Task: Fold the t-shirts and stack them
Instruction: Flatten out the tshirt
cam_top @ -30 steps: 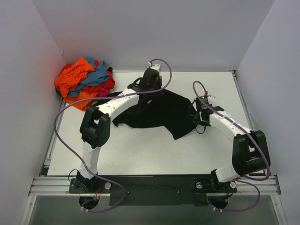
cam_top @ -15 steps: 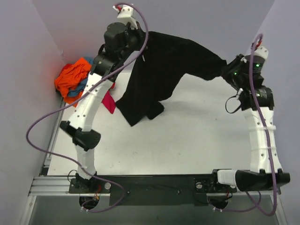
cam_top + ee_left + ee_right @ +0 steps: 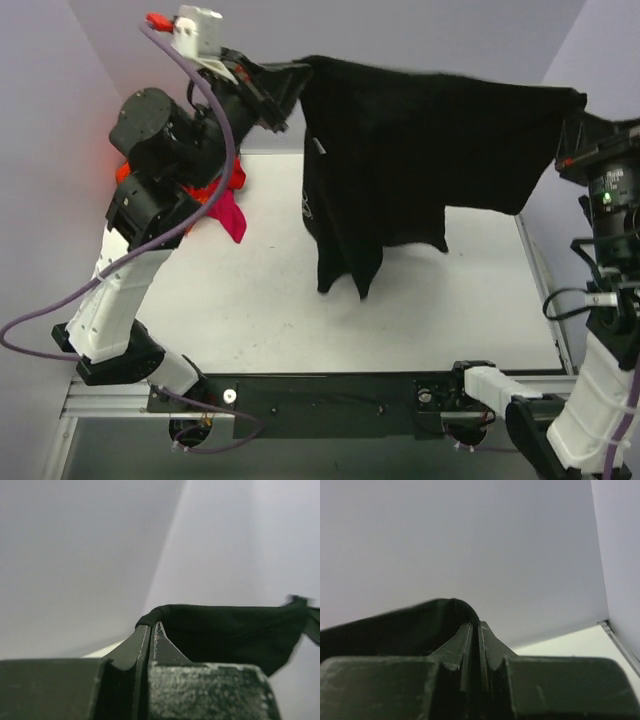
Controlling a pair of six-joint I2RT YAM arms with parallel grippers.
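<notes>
Left gripper [image 3: 288, 88] and right gripper [image 3: 578, 125] clamped on the black t-shirt [image 3: 400, 150].
They sit at twelve and two o'clock, its top edge stretched between them, body hanging above the table [image 3: 430, 320]; crumpled shirts [image 3: 228, 212] lie at ten o'clock.

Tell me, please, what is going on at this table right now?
The two arms are holding one black t-shirt up in the air between them. The left gripper is pinched on one end and the right gripper on the other, so the shirt is spread wide, with its lower part hanging toward the table. A pile of colourful clothes waits at the back left, partly hidden by the left arm. No folded stack is visible.
</notes>
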